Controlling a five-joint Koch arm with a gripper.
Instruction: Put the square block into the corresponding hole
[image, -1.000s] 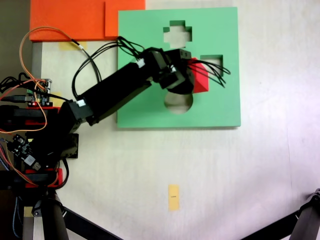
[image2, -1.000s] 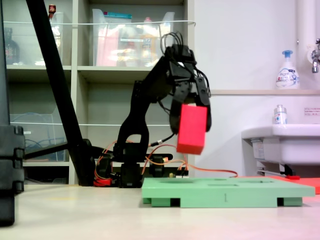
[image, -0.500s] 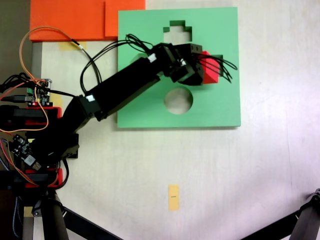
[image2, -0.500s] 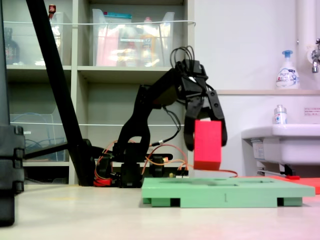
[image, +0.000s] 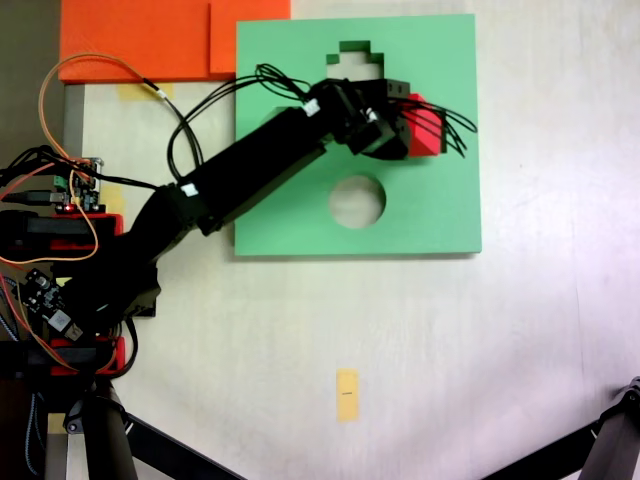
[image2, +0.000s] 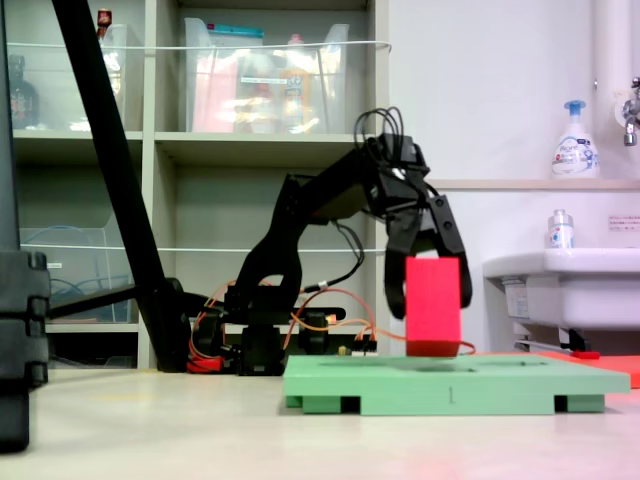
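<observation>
in the fixed view from above, the gripper (image: 418, 125) grasps the red square block (image: 424, 130) over the green foam board (image: 440, 210), covering the square hole. in the fixed view from the side, the block (image2: 433, 304) stands upright between the jaws, its bottom at the board's (image2: 500, 385) top surface.

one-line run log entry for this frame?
phase: lowering | gripper: shut on square block | block: upright, just above green board | square hole: hidden under block | insert: not yet done
</observation>
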